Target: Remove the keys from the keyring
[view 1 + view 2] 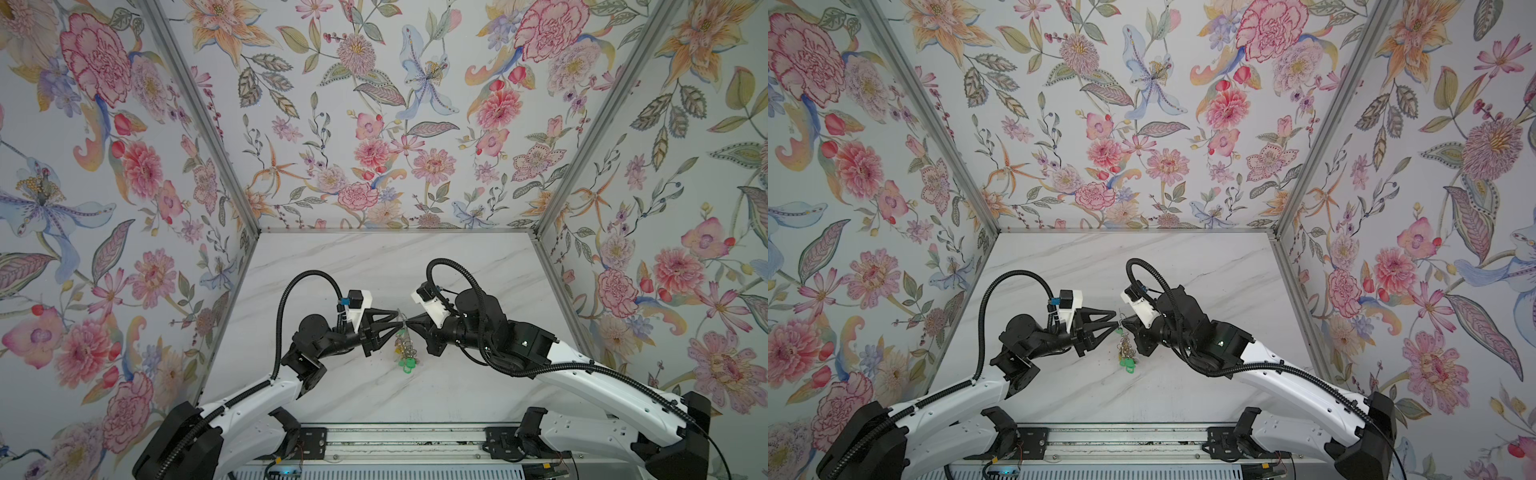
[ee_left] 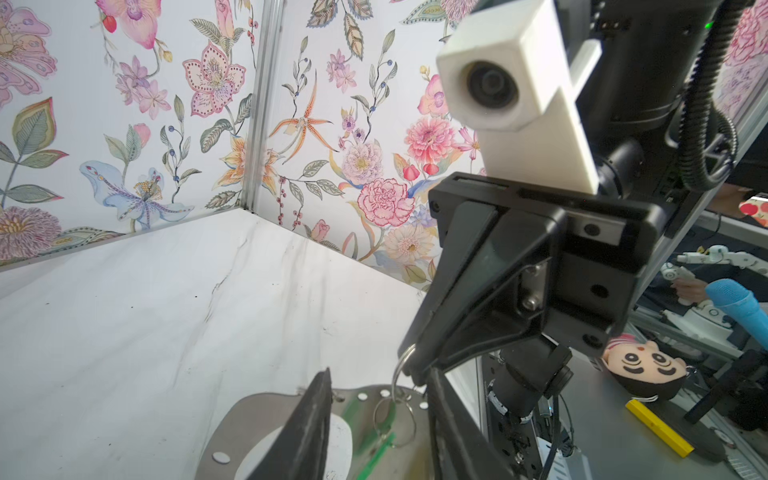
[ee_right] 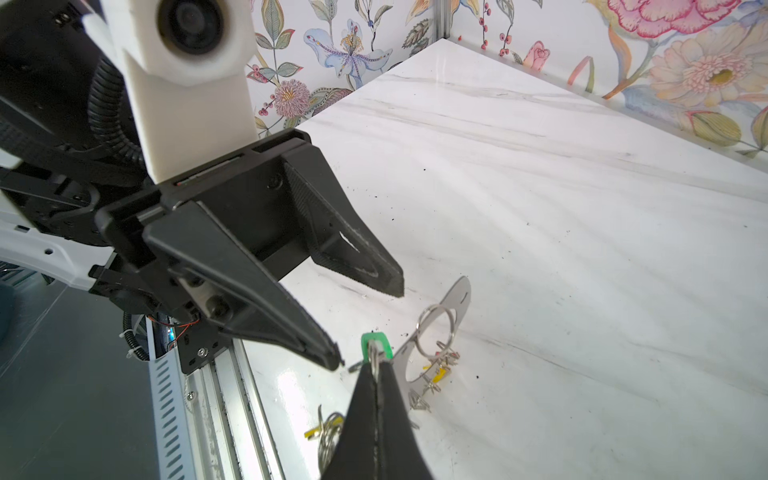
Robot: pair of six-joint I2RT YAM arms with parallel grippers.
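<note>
Several keys (image 3: 436,365) hang on the keyring (image 3: 457,299) — right gripper (image 3: 376,368) clenched on a green-tagged ring (image 3: 376,345), left gripper (image 3: 369,326) released; other keys (image 3: 328,428) hanging together in a bunch below the grippers.

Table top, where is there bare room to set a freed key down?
Bare table lies between the back wall and the left claw and right claw, and again between the keys and the front rail. It's crowded mid-table, where both claws meet at the keyring.
</note>
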